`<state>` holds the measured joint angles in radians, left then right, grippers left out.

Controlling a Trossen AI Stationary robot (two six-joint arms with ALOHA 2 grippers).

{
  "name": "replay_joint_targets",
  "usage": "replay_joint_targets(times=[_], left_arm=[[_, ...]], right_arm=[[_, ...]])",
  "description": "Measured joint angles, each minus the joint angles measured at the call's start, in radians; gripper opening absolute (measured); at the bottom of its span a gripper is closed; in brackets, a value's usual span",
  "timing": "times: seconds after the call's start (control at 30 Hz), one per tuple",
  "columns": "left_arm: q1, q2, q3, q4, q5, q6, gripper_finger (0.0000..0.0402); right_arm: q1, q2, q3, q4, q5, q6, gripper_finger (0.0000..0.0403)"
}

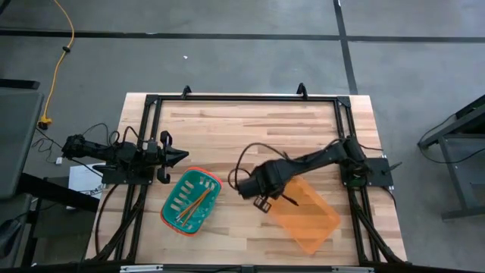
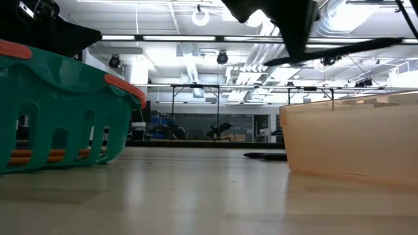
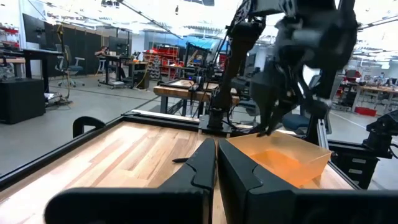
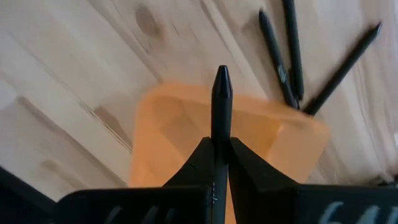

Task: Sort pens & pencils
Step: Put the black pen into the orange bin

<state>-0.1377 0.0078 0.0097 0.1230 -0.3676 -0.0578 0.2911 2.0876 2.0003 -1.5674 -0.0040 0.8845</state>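
Pens are in two places: one pen [image 4: 221, 102] is being pinched level between the closed fingers of the right tool [image 4: 221, 146], which is hanging by the left corner of the orange bin [image 1: 307, 216], and three more pens [image 4: 292, 56] are lying in a loose fan on the counter [image 1: 227, 129] just past the bin's far edge. Pencils [image 1: 195, 205] are resting inside the green basket [image 1: 189, 203], well apart from the bin. Off at the counter's left side, the left tool [image 1: 176, 155] is waiting with its fingers pressed together, holding nothing, and pointing toward the middle.
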Motion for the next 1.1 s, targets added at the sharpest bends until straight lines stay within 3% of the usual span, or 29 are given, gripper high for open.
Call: replay_joint_targets(times=[0.6, 1.1], left_arm=[[0.000, 0.000, 0.000, 0.000, 0.000, 0.000, 0.0005], [0.000, 0.000, 0.000, 0.000, 0.000, 0.000, 0.0006]], right_arm=[[0.165, 0.000, -0.248, 0.013, -0.005, 0.175, 0.0003], [0.194, 0.000, -0.493, 0.269, -0.052, 0.189, 0.0011]])
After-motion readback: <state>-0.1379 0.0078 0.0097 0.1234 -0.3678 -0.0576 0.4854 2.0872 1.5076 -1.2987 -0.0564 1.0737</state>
